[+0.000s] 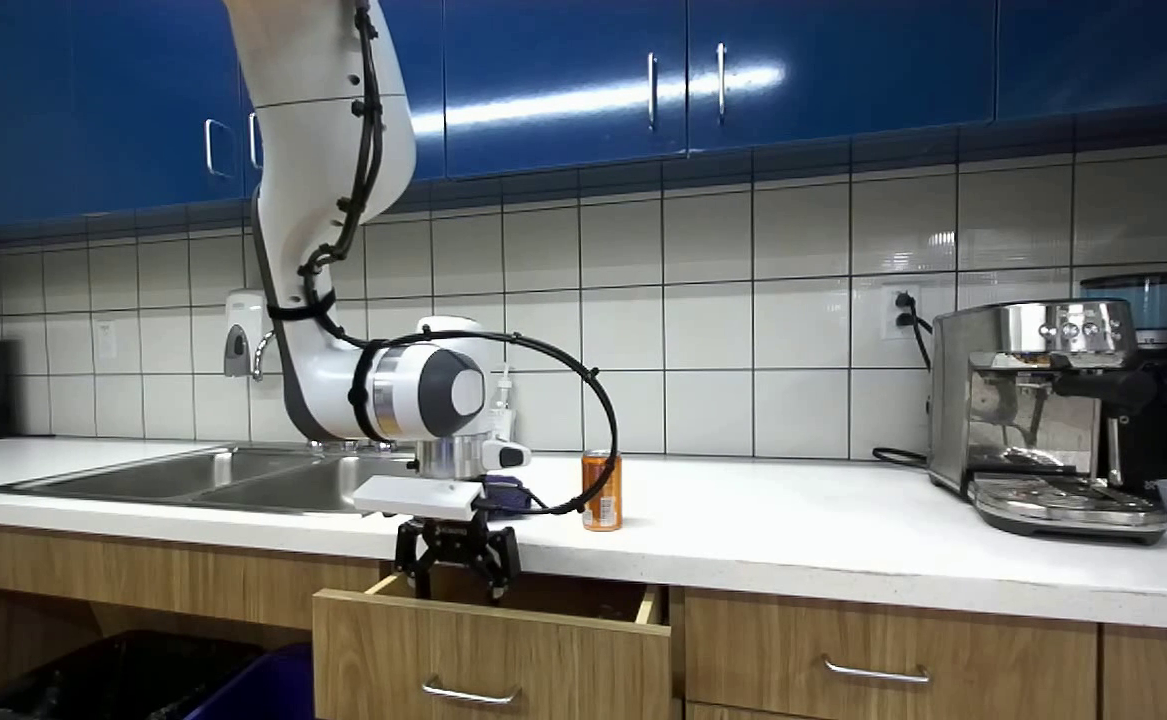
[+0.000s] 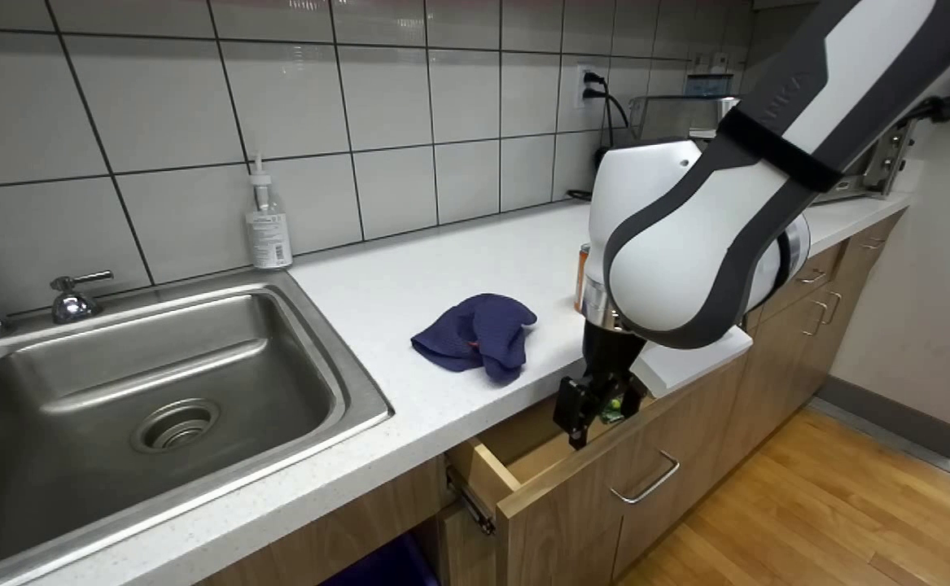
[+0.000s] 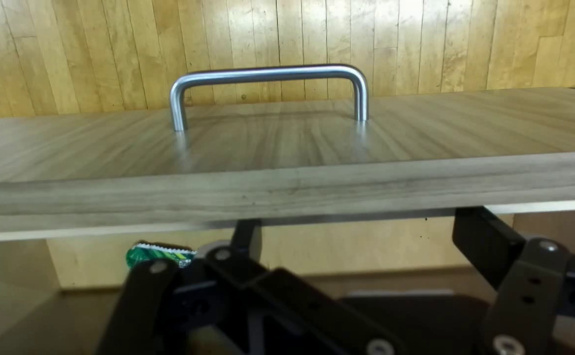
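While the wooden drawer [image 1: 583, 665] stands pulled out beneath the white countertop [image 1: 793, 520], the gripper [image 1: 460, 590] points down into it, just behind its front panel [image 3: 277, 143]. The fingers [image 3: 247, 239] are spread well apart with nothing between them; whether they touch the panel's inner face cannot be told. A green packet [image 3: 155, 252] lies in the drawer, partly hidden in the wrist view. On the countertop stand an orange can [image 1: 603, 505] and, nearer the sink [image 2: 230, 456], a crumpled navy cloth [image 2: 475, 334]. The drawer looks free to slide, and the metal runner [image 2: 470, 503] suggests fairly light, straight travel if loaded squarely. The steel bar handle [image 3: 267, 74] looks smooth and slippery, best hooked mid-bar; the panel's squared top edge offers flatter wood, best taken near its middle to avoid binding.
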`<action>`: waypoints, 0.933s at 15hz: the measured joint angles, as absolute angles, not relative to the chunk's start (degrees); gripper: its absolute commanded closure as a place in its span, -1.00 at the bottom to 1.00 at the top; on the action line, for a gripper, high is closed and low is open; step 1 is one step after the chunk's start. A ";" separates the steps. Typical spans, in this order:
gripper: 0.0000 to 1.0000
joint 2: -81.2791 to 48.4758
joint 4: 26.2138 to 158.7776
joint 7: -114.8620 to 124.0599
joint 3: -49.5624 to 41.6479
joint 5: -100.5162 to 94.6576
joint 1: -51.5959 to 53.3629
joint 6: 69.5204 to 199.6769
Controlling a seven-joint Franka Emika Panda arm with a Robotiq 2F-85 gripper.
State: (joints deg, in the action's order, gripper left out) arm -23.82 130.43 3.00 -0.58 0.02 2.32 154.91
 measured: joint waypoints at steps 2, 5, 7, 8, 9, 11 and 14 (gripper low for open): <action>-1.00 -23.49 130.89 3.00 -0.58 0.02 2.36 154.57; -1.00 -22.82 131.91 3.00 -0.55 0.02 2.43 154.47; -1.00 -22.33 132.69 3.04 -0.55 0.02 2.51 154.41; -1.00 -22.10 133.08 3.05 -0.55 0.02 2.54 154.40; -1.00 -21.83 133.50 3.06 -0.55 0.02 2.58 154.38; -1.00 -21.29 134.34 3.06 -0.55 0.02 2.66 154.35; -1.00 -20.46 135.67 3.06 -0.55 0.01 2.82 154.28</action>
State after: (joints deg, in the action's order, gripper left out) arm -20.46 135.67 3.06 -0.55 0.01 2.82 154.28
